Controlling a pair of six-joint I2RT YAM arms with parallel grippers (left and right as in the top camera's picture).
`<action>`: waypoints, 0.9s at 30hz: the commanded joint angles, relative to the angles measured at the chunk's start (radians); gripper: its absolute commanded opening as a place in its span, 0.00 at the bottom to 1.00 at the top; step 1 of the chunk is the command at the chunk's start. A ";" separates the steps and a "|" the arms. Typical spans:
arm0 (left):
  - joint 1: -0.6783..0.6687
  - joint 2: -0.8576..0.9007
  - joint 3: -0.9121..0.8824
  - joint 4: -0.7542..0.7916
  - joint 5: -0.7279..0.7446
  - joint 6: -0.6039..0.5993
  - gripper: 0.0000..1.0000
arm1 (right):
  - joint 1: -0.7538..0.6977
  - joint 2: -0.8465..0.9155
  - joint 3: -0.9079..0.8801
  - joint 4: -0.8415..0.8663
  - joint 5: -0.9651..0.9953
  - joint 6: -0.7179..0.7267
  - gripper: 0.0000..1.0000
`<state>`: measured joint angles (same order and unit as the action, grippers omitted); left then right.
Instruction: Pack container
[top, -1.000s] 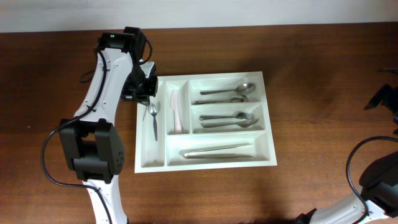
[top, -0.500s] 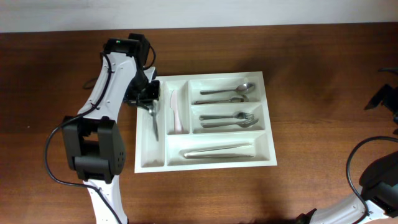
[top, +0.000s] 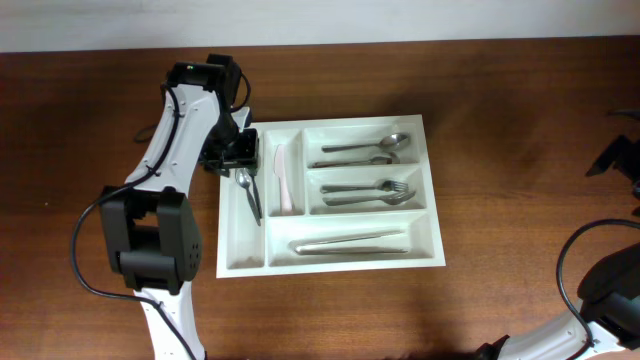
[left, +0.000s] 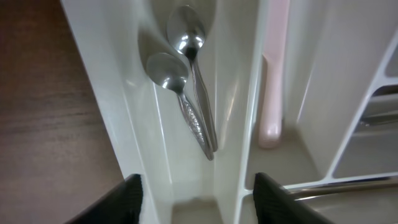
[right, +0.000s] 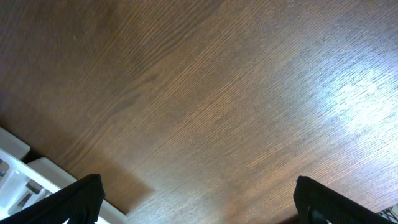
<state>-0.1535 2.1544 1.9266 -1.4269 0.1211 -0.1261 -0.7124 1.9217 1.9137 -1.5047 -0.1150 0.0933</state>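
The container (top: 243, 250) is a white cutlery tray in the middle of the wooden table. My left gripper (top: 238, 150) hangs over the far end of its leftmost narrow compartment. In the left wrist view that gripper (left: 200, 202) is open with nothing between its fingers (left: 127, 199). Below it, two metal spoons (left: 193, 106) lie close together on the compartment floor, slightly tilted. Overhead they show as two slanted shapes (top: 248, 193). My right gripper (right: 202, 202) is open over bare wood, far to the right of the container (right: 25, 174).
A pink plastic knife (top: 283, 180) lies in the second narrow compartment. The wide compartments hold spoons (top: 365, 150), forks (top: 370, 192) and long metal pieces (top: 350, 243). The right arm (top: 613, 155) sits at the table's right edge.
My left gripper has gone from shut to open. The spoon in the left narrow compartment now lies slanted instead of straight. The right arm has not moved.
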 joint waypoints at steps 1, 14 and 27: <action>0.028 -0.032 0.079 -0.018 0.007 0.018 0.92 | 0.005 0.005 -0.003 0.002 -0.005 -0.008 0.99; 0.109 -0.140 0.302 -0.209 0.004 0.075 0.99 | 0.005 0.005 -0.003 0.002 -0.005 -0.008 0.99; 0.109 -0.604 0.287 -0.261 -0.011 0.065 0.99 | 0.005 0.005 -0.003 0.002 -0.005 -0.008 0.99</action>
<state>-0.0452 1.6527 2.2059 -1.6829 0.1165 -0.0715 -0.7124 1.9217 1.9137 -1.5047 -0.1146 0.0929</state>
